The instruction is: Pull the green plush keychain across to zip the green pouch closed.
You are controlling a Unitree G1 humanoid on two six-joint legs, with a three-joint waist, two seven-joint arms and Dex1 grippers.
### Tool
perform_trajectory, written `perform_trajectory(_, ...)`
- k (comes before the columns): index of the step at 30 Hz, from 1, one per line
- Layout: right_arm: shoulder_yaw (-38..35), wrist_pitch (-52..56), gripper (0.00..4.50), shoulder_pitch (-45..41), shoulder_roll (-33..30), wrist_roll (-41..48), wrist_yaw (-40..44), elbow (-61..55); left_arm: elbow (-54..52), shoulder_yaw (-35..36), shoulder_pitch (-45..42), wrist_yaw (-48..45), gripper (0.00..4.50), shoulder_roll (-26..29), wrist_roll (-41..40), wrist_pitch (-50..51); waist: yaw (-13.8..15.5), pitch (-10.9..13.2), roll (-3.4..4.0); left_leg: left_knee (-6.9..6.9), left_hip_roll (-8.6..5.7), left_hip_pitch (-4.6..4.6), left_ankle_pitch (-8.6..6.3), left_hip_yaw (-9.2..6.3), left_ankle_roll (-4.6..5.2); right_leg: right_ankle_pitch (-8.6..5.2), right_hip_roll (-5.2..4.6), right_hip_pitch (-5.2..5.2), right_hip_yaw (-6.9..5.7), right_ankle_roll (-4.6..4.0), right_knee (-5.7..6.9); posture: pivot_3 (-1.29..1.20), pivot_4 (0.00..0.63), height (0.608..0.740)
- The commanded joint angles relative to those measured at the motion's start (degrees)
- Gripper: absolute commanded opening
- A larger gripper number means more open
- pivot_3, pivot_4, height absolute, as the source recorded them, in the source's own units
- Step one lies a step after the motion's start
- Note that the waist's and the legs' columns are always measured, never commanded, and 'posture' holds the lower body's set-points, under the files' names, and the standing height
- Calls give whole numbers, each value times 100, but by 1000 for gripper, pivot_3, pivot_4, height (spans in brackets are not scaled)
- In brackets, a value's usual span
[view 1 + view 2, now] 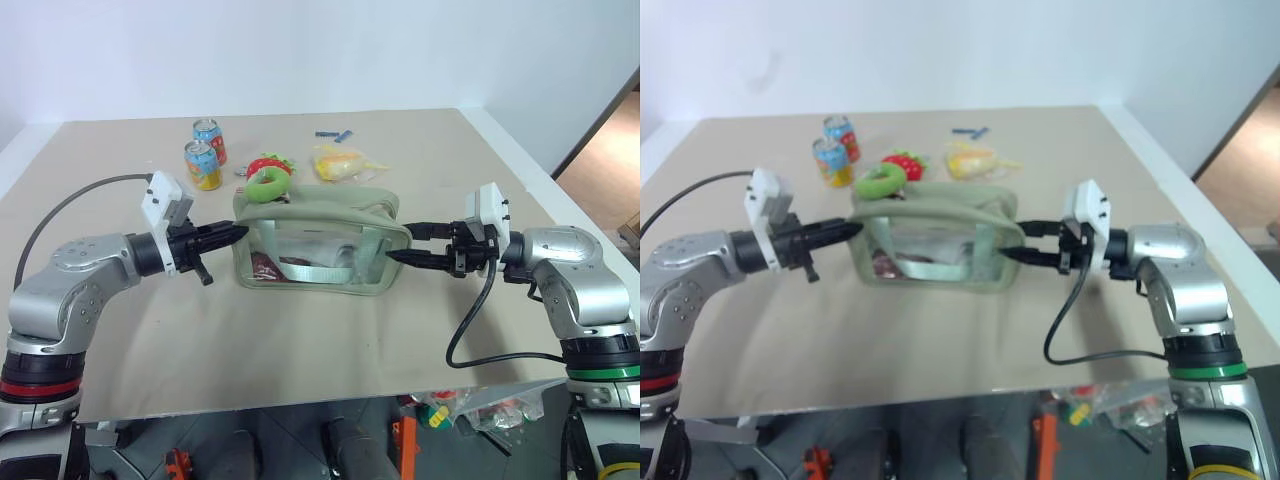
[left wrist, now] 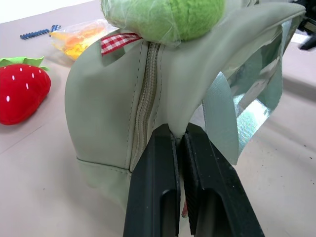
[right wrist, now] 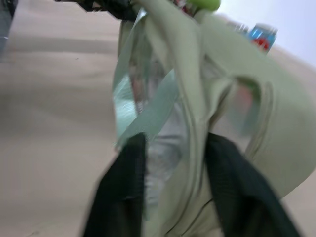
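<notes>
The green pouch [image 1: 320,215] stands mid-table, sage fabric with clear windows and a pale strap inside. The green plush keychain [image 1: 268,185], a lime ring, rests on the pouch's top at its left end, by the zipper [image 2: 148,94]. My left gripper [image 1: 240,233] points level at that left end and is shut, its fingertips [image 2: 165,143] pinching the end fabric just below the zipper. My right gripper [image 1: 405,243] is at the pouch's right end with its fingers [image 3: 123,187] apart. The end fabric lies between them.
Behind the pouch lie a red strawberry plush [image 1: 268,163], two drink cans [image 1: 205,165], a yellow wrapped packet [image 1: 340,160] and a small blue strip [image 1: 335,133]. A black cable [image 1: 470,330] hangs from my right wrist near the table's front edge [image 1: 320,395].
</notes>
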Motion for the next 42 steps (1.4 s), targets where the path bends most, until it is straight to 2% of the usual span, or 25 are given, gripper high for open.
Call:
perform_trajectory(1, -361, 798, 3447, -149, -243, 552, -88, -420, -176, -31, -125, -29, 0, 2, -77, -27, 2, 0, 0, 0, 0, 0, 0, 0, 0, 0, 0, 0, 0, 0, 0, 0, 150, 740)
perform_trajectory(4, -658, 1809, 4460, -642, -560, 1133, -145, -318, -193, -66, -136, -42, 0, 18, -91, 6, 3, 1, 1, 2, -3, -1, 0, 0, 0, 0, -3, 0, 1, 0, 0, 0, 150, 740)
perform_trajectory(7, -758, 2445, 4460, -1284, -699, 1477, -224, -88, -209, -87, -134, -53, 0, 27, -105, 31, 3, 1, 2, 5, -7, -1, 0, 3, 0, 2, -7, 0, 3, 3, -1, 0, 150, 740)
perform_trajectory(9, -608, 2522, 4460, -1848, -496, 1328, -503, 179, -247, -98, -106, -44, 0, 18, -127, 58, -3, 1, 1, 5, -6, 2, 0, 0, 0, 1, -7, 4, 0, 2, -2, 0, 150, 740)
perform_trajectory(13, -185, 2713, 4460, -2745, 247, 1005, -1171, 649, -302, -99, -61, -19, 0, 2, -151, 93, -25, -1, -1, 2, -2, 6, 0, 3, 0, 1, -4, 1, 1, 2, -2, 0, 150, 740)
perform_trajectory(17, 313, 2765, 4460, -3512, 1286, 532, -1866, 1326, -326, -112, -9, -5, 0, -8, -150, 82, -51, 0, 0, -1, 0, -2, 1, 1, 1, 3, 0, -7, 2, 2, 3, 0, 150, 740)
perform_trajectory(25, 803, 2412, 4460, -4485, 2187, -263, -1913, 3089, -357, -125, 137, 14, 0, -25, -102, -26, 14, 0, 0, -2, -6, -51, -4, -11, -2, 1, -13, -27, -16, 20, -11, 0, 150, 740)
perform_trajectory(29, 827, 2599, 4460, -4702, 2492, -346, -1758, 3487, -367, -138, 210, 38, 0, -34, -87, -98, 12, 0, 0, -3, -4, -54, -8, -14, -2, 1, -13, -27, -21, 19, -17, 0, 150, 740)
perform_trajectory(40, 1316, 3008, 4460, -4284, 2701, -538, -1158, 3116, -414, -161, 193, 120, 0, -30, -91, -149, 10, 0, 0, -1, -2, -53, -7, -37, -3, 2, -10, -23, -38, 17, -14, 0, 150, 740)
perform_trajectory(42, 1273, 3002, 3937, -4268, 2711, -562, -1194, 3164, -405, -178, 170, 132, 0, -32, -85, -157, 10, 0, 0, -1, -2, -53, -7, -38, -3, 2, -9, -23, -40, 17, -14, 0, 150, 740)
